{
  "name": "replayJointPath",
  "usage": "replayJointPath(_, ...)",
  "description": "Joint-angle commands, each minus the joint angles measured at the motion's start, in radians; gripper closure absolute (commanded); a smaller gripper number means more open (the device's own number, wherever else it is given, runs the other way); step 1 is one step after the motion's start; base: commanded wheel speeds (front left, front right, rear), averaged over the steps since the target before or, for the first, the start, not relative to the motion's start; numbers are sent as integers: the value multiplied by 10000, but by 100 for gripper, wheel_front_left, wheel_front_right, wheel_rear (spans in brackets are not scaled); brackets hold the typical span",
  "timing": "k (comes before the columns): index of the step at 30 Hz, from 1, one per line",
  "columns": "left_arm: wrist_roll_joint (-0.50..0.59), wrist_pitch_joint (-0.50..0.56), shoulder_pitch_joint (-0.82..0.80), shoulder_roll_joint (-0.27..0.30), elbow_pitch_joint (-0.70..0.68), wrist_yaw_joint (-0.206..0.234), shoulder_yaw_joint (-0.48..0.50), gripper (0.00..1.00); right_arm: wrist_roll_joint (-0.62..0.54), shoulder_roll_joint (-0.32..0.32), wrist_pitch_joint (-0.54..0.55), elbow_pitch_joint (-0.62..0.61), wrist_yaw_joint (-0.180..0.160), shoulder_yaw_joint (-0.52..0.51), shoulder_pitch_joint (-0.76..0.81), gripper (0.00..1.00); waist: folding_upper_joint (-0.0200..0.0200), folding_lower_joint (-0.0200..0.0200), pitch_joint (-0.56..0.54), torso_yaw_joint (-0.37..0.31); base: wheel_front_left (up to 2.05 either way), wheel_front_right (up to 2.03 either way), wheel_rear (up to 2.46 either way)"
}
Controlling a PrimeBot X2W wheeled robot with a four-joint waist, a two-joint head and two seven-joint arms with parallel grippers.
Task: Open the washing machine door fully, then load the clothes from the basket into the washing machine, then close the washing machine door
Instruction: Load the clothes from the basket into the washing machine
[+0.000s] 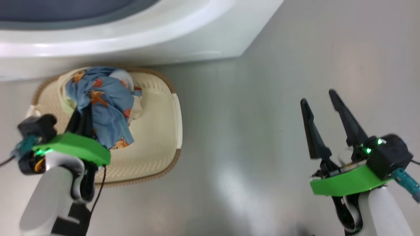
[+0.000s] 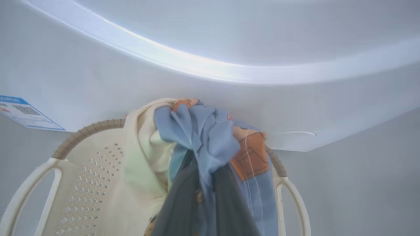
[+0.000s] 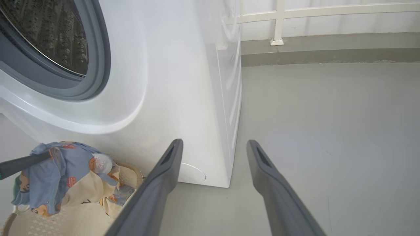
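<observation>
Head view puts my left gripper (image 1: 81, 122) over the basket (image 1: 157, 131), its 2 dark fingers pressed together on the clothes (image 1: 108, 108), pinching a fold of the blue printed cloth. The basket stands on the grey floor (image 1: 246, 131) just in front of the washing machine (image 1: 147, 39). My right gripper (image 1: 317, 97) hangs well apart over bare floor, its 2 fingers spread wide with nothing between them. From my right wrist, the steel drum (image 3: 55, 32) shows inside the grey gasket (image 3: 98, 65), above the clothes.
</observation>
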Motion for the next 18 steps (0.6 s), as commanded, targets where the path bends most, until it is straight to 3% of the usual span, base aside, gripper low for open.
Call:
replayJointPath(1,256,-90,486,236,-579,96,535,100,153,4,-48,-116,14,217,437,0,-1,0,-933,149,0,0,0)
replayJointPath(9,1611,-90,2333,-342,-3518,19,2060,100,260,8,-48,237,14,371,913,0,-1,0,-2410,150,0,0,0)
replayJointPath(18,2764,-91,3640,-626,-5667,-77,2791,100,344,14,-48,473,14,652,1296,0,-1,0,-3813,68,0,0,0)
